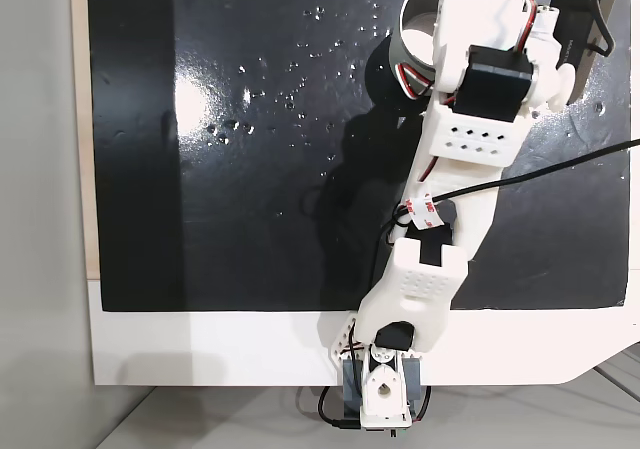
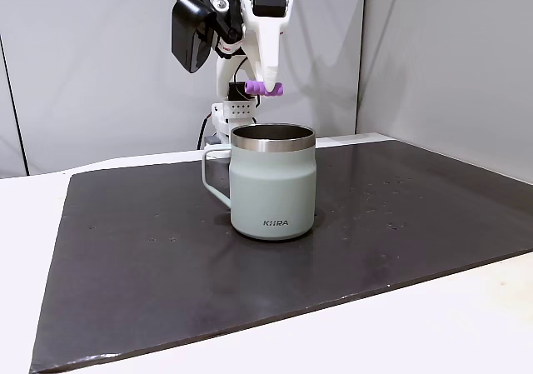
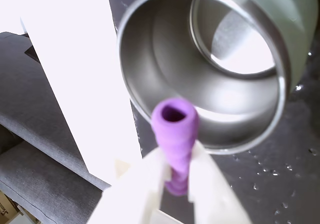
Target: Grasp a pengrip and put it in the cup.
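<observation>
Purple pengrip above upright cup

The white arm is stretched forward from its base in a fixed view, elbow bent, the wrist turned down. In another fixed view the claw is held high, pointing downward. In the wrist view its two white fingers are closed on the pengrip, which is gripped across its middle.

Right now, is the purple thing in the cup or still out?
Out. The claw holds the pengrip above the cup; its steel inside looks empty.
</observation>
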